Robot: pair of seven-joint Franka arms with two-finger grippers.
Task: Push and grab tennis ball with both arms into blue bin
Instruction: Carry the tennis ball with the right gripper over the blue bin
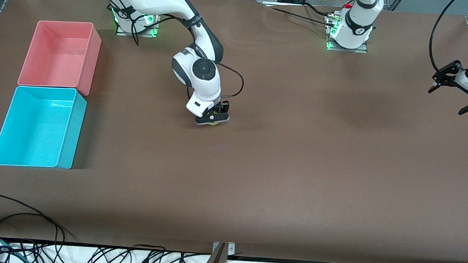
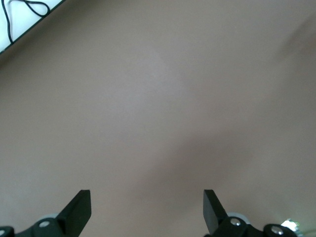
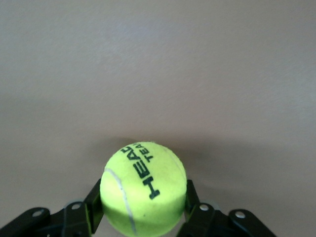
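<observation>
The tennis ball [image 3: 143,187], yellow-green with dark print, sits between the fingers of my right gripper [image 3: 141,197], which press on both of its sides. In the front view the right gripper [image 1: 212,118] is low over the middle of the brown table, and only a sliver of the ball [image 1: 213,122] shows under it. The blue bin [image 1: 71,139] stands empty at the right arm's end of the table, away from the ball. My left gripper [image 1: 445,102] moves open and empty, up over the left arm's end; its wrist view shows the gripper [image 2: 147,202] over bare table.
A pink bin [image 1: 94,60] of the same size stands against the blue bin, farther from the front camera. Loose black cables [image 1: 21,216] lie along the table's front edge. A metal bracket [image 1: 221,251] sits at the middle of that edge.
</observation>
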